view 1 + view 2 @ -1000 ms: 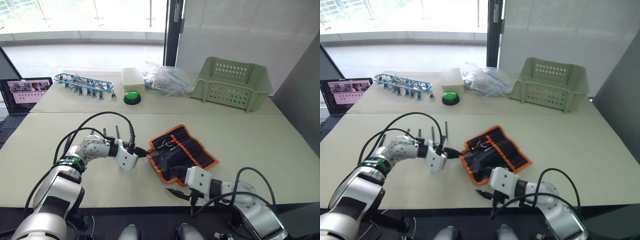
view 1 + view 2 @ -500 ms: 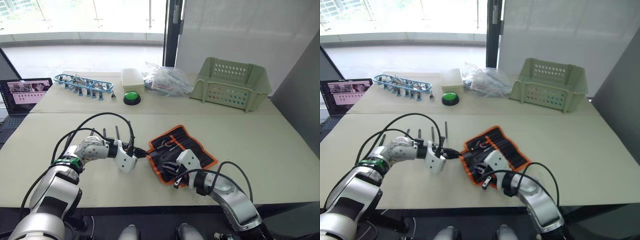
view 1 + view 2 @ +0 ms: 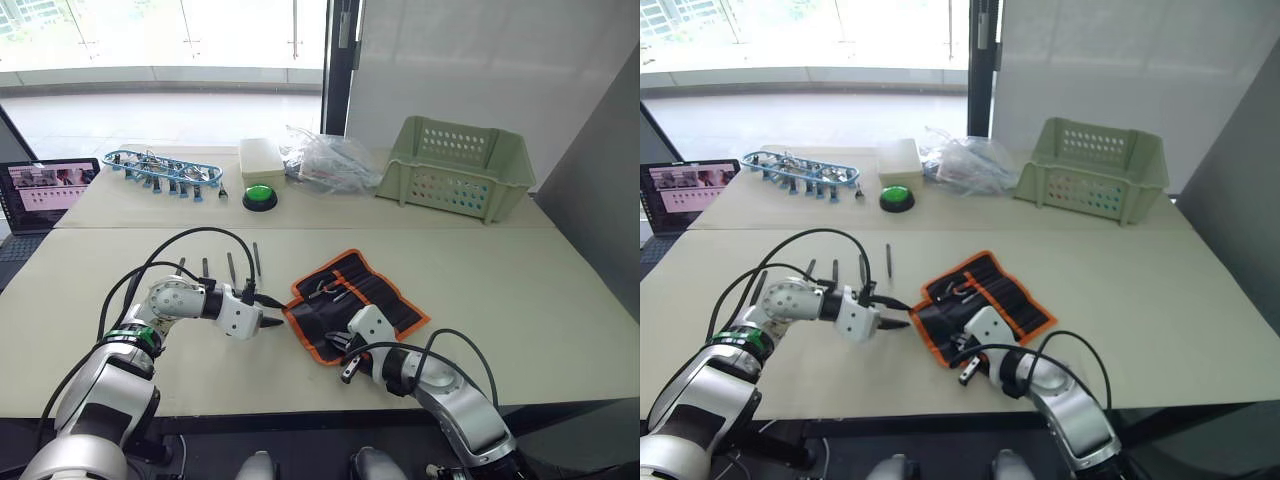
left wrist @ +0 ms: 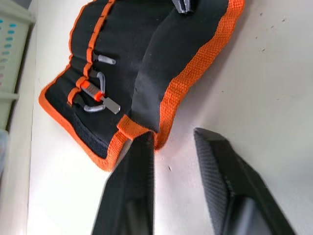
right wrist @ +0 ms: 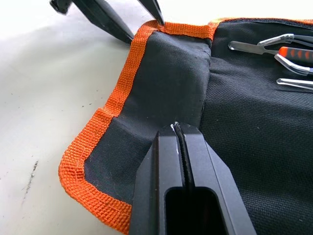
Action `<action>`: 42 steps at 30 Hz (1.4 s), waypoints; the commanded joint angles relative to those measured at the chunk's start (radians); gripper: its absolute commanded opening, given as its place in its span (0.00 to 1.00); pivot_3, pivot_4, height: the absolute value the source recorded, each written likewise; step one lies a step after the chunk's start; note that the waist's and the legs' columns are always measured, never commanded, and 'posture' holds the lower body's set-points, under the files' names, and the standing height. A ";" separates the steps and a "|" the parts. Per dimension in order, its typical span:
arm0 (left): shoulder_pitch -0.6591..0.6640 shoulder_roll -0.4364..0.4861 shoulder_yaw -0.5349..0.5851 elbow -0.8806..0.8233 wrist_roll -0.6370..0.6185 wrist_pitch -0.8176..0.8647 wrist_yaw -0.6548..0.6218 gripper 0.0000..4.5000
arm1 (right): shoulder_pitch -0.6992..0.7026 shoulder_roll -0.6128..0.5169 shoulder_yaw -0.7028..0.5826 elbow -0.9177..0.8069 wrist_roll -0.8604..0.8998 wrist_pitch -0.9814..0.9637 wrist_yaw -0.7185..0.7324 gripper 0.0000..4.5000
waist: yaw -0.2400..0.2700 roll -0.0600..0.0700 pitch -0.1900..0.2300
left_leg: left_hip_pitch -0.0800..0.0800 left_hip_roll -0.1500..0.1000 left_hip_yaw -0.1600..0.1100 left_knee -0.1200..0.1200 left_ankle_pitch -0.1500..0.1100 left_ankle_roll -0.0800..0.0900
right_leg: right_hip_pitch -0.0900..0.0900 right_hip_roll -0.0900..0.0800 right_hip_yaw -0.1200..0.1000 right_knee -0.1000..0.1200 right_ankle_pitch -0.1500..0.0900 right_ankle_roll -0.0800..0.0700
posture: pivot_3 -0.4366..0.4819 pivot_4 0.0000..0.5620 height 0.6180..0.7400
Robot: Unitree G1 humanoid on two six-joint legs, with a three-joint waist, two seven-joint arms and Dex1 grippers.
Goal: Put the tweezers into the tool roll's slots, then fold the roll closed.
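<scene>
black fabric tool roll (image 3: 352, 303) lies open on the table (image 3: 520, 290). the right gripper (image 5: 179, 128) pinches its folded flap, fingers closed. the left gripper (image 4: 171, 142), fingers apart, touches the roll's orange corner.
</scene>
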 commanded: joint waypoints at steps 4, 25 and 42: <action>0.044 0.026 0.137 -0.216 -0.278 0.529 -0.264 0.86 | 0.005 -0.023 0.025 0.025 -0.003 0.062 0.023 0.00 | 0.000 0.000 0.000 | 0.002 0.000 0.000 0.000 0.000 0.000 | 0.002 0.000 0.000 0.000 0.000 0.000 | 0.48 0.27 0.87; 0.264 -0.190 0.165 -0.575 -0.190 1.114 0.144 0.00 | -0.003 -0.069 0.022 -0.071 0.046 0.142 0.076 0.00 | 0.007 0.000 0.000 | 0.002 -0.001 -0.001 0.000 0.000 0.000 | 0.003 0.000 0.000 -0.002 -0.001 0.000 | 0.48 0.27 0.87; 0.285 -0.192 0.127 -0.460 -0.074 0.943 0.168 0.00 | -0.222 0.064 -0.008 0.185 0.026 0.073 0.000 0.00 | 0.012 0.001 -0.001 | 0.004 -0.001 -0.001 0.000 0.000 0.000 | 0.005 -0.001 -0.001 -0.003 0.000 0.000 | 0.48 0.27 0.87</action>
